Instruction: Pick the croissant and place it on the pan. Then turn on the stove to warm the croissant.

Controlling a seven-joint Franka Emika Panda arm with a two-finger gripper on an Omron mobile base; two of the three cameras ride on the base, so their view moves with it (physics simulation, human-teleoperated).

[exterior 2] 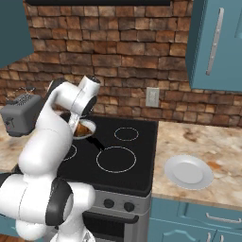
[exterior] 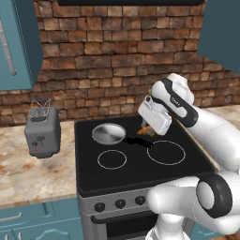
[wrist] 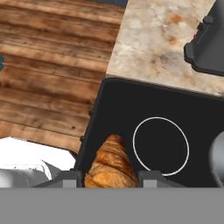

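The golden-brown croissant (wrist: pixel 111 164) sits between my gripper's (wrist: pixel 111 178) two dark fingertips (wrist: pixel 72 178), and the gripper is shut on it. From the left base, the gripper (exterior: pixel 147 129) holds the croissant (exterior: pixel 147 131) just above the black stove (exterior: pixel 140 164), right of the round silver pan (exterior: pixel 108 133) and over its black handle (exterior: pixel 142 142). From the right base, the croissant (exterior 2: pixel 84 130) hangs under the gripper (exterior 2: pixel 81 128), with the pan's rim (exterior 2: pixel 92 126) just behind it. The pan is bare inside.
A grey toaster (exterior: pixel 43 132) stands on the marble counter left of the stove. A round white plate (exterior 2: pixel 189 171) lies on the counter to the right. Black knobs (exterior: pixel 120 203) line the stove's steel front. Teal cabinets hang at both upper corners.
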